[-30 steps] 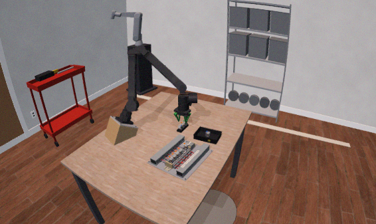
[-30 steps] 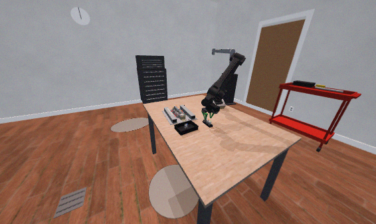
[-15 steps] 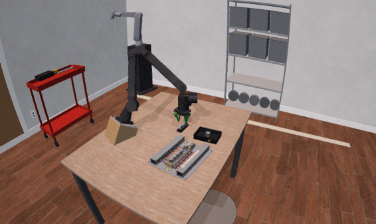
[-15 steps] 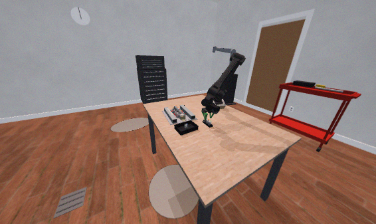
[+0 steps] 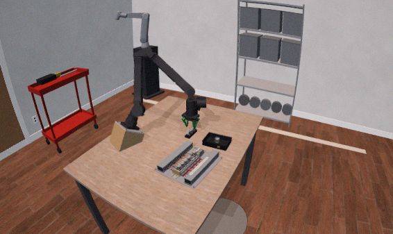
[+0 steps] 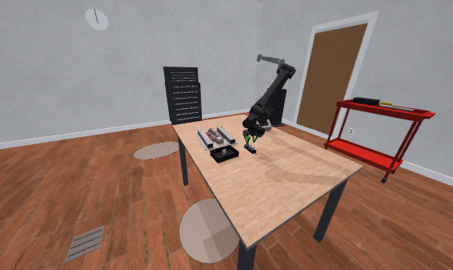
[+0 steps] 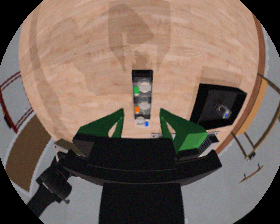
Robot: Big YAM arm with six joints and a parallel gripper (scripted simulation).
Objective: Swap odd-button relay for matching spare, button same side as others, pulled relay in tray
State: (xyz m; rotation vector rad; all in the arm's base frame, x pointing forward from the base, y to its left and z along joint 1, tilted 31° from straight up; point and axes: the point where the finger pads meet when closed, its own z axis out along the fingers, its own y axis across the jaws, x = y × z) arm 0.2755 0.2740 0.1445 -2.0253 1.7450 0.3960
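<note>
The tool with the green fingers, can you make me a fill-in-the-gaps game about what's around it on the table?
1. The tool hangs over a small black holder with its green fingers ____, gripping nothing.
2. The black tray has ____ relay lying in it.
3. In the wrist view, the two spare relays in the holder have buttons colored green and ____.

Missing words: open; one; orange

surface (image 5: 121, 176): light wood
on it: relay panel (image 5: 163, 164), black tray (image 5: 208, 141), small spare holder (image 5: 189, 134), tan wedge arm base (image 5: 122, 141)
</note>
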